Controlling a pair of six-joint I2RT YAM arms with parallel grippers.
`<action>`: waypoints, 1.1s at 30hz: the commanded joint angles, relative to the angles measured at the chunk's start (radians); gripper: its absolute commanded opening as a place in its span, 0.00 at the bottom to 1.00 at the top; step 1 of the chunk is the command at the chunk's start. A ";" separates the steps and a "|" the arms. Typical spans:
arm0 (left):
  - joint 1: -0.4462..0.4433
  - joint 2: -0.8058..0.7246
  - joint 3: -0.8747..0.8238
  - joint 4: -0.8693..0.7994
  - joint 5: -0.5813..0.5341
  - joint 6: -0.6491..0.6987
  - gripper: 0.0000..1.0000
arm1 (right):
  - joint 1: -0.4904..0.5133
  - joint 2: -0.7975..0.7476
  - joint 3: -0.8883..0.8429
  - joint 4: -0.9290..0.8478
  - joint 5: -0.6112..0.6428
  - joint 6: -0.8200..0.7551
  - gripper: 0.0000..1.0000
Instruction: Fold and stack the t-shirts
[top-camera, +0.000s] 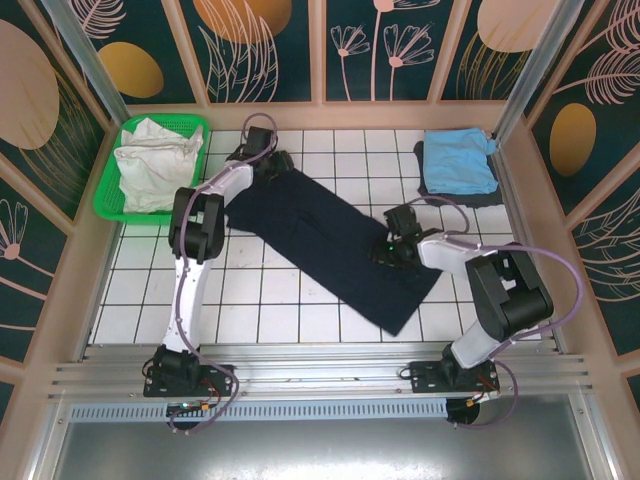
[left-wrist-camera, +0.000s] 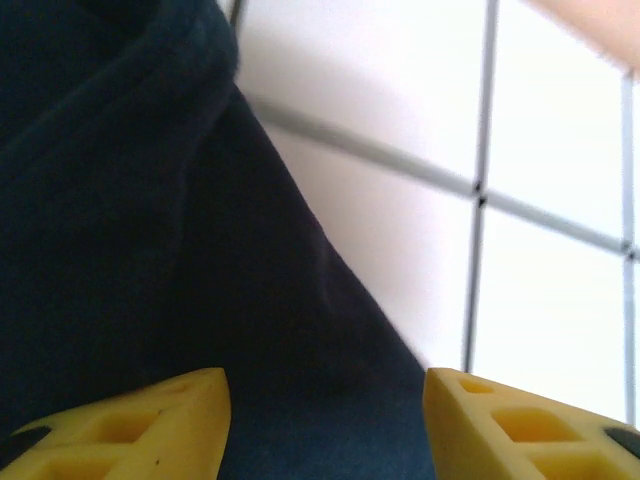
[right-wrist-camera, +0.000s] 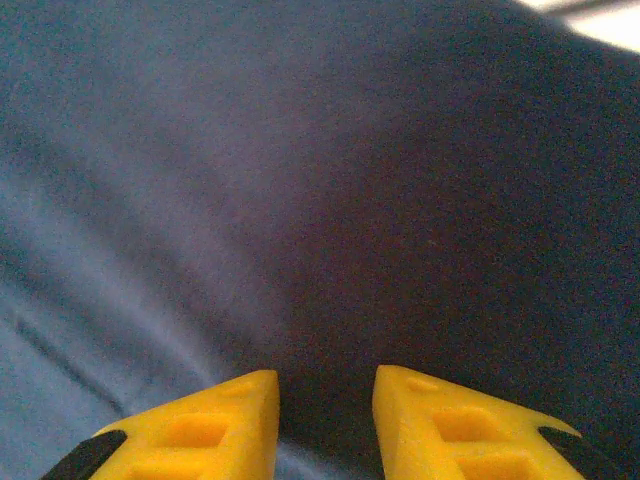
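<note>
Top external view: a navy t-shirt (top-camera: 320, 235) is laid flat and slantwise across the white tiled table (top-camera: 240, 300), from far left to near right. A folded light blue t-shirt (top-camera: 458, 165) is seen in the far right corner, and a crumpled white t-shirt (top-camera: 155, 165) in the green mesh basket (top-camera: 120, 214) at far left. The left gripper (top-camera: 262, 160) is set at the shirt's far left end, the right gripper (top-camera: 390, 245) on its right part. Left wrist view: the yellow fingers (left-wrist-camera: 150, 425) are held well apart over the navy hem, with tiles to the right. Right wrist view: the fingers (right-wrist-camera: 200, 430) are drawn near together over navy cloth; whether cloth is pinched cannot be told.
</note>
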 joint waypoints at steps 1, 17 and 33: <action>-0.002 0.139 0.168 -0.053 0.126 -0.010 0.58 | 0.153 0.016 -0.024 -0.108 -0.098 0.085 0.33; -0.021 -0.260 -0.231 0.179 0.056 -0.099 0.98 | 0.185 0.038 0.023 -0.127 0.092 0.036 0.34; -0.077 0.071 -0.046 0.182 0.217 -0.202 0.97 | 0.542 0.137 0.159 -0.150 0.077 0.247 0.34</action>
